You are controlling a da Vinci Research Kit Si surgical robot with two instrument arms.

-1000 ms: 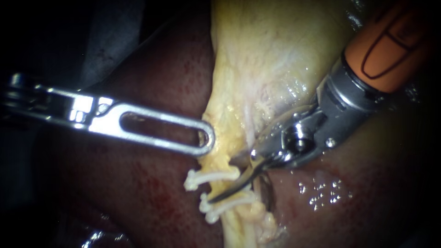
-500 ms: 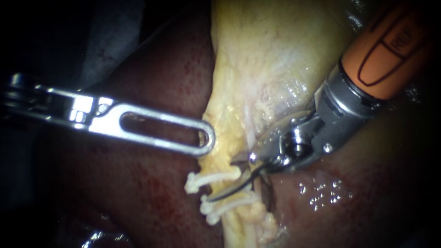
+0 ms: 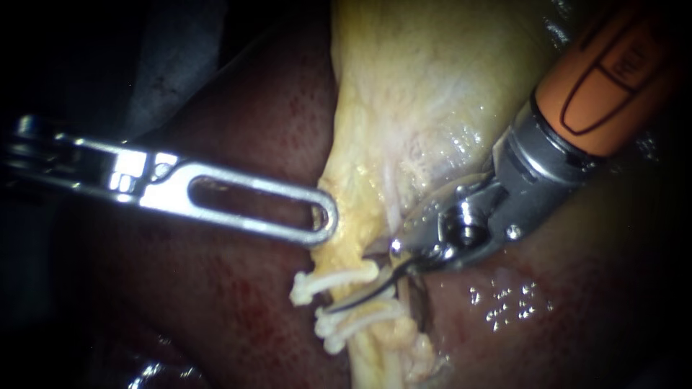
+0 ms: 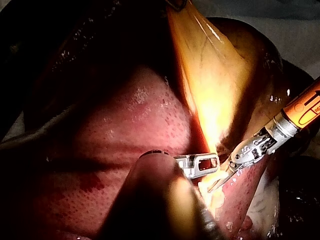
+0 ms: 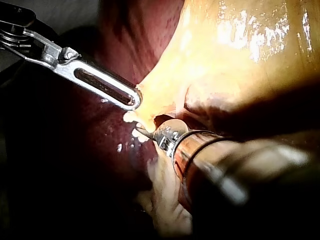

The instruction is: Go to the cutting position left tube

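Observation:
My right instrument (image 3: 344, 302), on an orange shaft from the upper right, ends in thin curved blades. One dark blade lies across the pale clipped tube (image 3: 371, 353), between the upper white clip (image 3: 333, 279) and the lower white clips (image 3: 357, 318). The blades part at the pivot; the other blade is mostly hidden behind tissue. My left instrument (image 3: 323, 216), with slotted jaws, is shut on the yellow neck of the gallbladder (image 3: 418, 94) just above the clips. The left wrist view shows both tips, the left instrument (image 4: 202, 162) and the right instrument (image 4: 216, 185), close together.
Dark red liver (image 3: 238, 302) lies on both sides of the tube and under both shafts. The gallbladder stretches away above the clips. In the right wrist view the left instrument (image 5: 131, 100) sits just beyond the blade tip (image 5: 142, 131).
The right instrument's wrist drew slightly toward the tube and its blade tip edged up from the lower clips into the gap between clips. The left instrument has not moved.

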